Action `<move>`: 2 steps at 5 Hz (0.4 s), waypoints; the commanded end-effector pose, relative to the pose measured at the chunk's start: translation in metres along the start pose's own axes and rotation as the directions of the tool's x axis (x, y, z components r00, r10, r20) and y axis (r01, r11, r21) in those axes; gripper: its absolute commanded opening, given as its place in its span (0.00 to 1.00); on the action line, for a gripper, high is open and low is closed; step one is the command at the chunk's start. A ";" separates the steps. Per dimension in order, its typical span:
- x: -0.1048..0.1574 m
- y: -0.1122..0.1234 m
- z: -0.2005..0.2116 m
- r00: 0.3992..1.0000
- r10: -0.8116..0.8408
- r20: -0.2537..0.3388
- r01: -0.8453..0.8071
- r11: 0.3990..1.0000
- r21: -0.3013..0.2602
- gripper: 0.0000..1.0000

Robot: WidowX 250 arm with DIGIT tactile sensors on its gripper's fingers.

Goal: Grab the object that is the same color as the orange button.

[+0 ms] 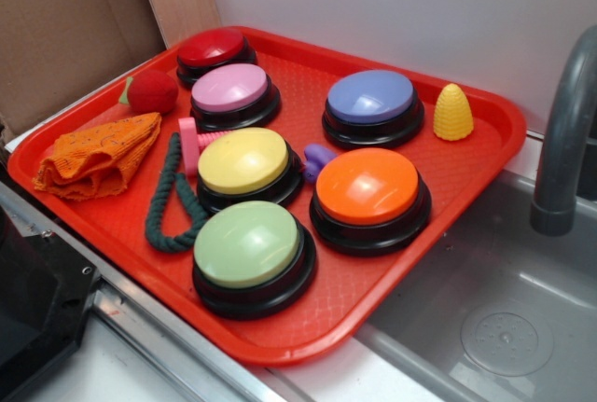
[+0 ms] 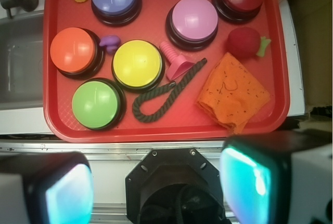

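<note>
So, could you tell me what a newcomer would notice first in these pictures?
Six big dome buttons fill a red tray beside a sink; the orange button sits nearest the faucet. At the tray's opposite end lies a crumpled orange cloth beside a red ball.

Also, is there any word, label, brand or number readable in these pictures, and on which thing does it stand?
None can be read. The six buttons, among them the orange button, have plain domes. The orange cloth and the red tray show no readable word either. The gripper shows no marking.
</note>
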State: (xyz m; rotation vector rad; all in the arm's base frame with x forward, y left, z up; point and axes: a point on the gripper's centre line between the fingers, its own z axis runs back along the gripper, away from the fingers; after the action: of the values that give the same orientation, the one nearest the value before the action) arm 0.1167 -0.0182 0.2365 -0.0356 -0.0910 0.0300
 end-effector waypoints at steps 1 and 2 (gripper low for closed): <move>0.000 0.000 0.000 1.000 0.000 0.000 0.000 1.000 0.000 1.00; 0.001 0.022 -0.028 1.000 0.001 0.000 -0.001 0.996 0.090 1.00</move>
State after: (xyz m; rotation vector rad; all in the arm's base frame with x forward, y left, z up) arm 0.1173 0.0026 0.1998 0.0494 -0.0690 0.0241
